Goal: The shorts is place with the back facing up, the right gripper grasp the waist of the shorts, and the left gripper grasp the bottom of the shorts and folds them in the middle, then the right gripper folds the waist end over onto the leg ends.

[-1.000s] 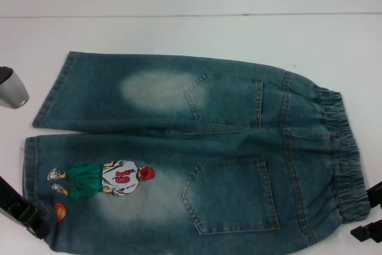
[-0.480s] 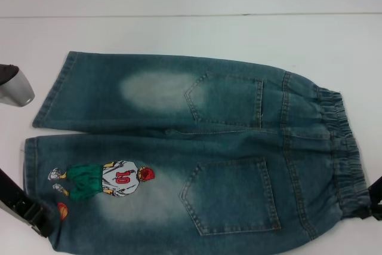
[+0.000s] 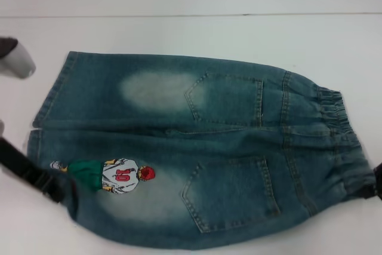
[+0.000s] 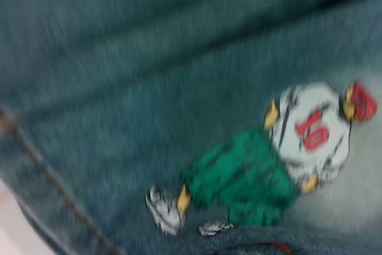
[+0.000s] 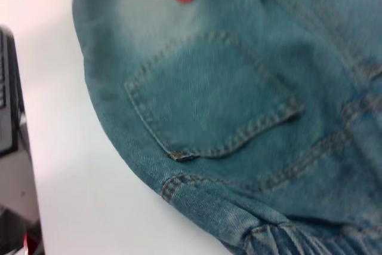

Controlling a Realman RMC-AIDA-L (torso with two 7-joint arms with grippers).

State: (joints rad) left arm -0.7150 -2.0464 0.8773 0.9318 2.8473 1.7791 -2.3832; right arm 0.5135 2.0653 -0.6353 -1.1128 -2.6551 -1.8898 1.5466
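Note:
The denim shorts (image 3: 197,129) lie back up on the white table (image 3: 179,34), two back pockets showing. The ruffled waist (image 3: 340,135) is at the right and the hemmed bottom of the shorts (image 3: 52,94) at the left. My left gripper (image 3: 59,194) is shut on the near leg's hem, which curls up beside the number 10 print (image 3: 119,175). At the frame's right edge, my right gripper (image 3: 376,188) is shut on the near corner of the waist. The near long edge is raised off the table. The left wrist view fills with the print (image 4: 286,147); the right wrist view shows a pocket (image 5: 209,94).
A grey-white part of my left arm (image 3: 17,59) hangs above the table at the far left. A black body (image 5: 9,100) stands at the table's edge in the right wrist view. Bare white table lies behind and in front of the shorts.
My left gripper has pulled the near long edge of the shorts up and away from the table's front. The near hem has curled over, hiding the orange basketball print.

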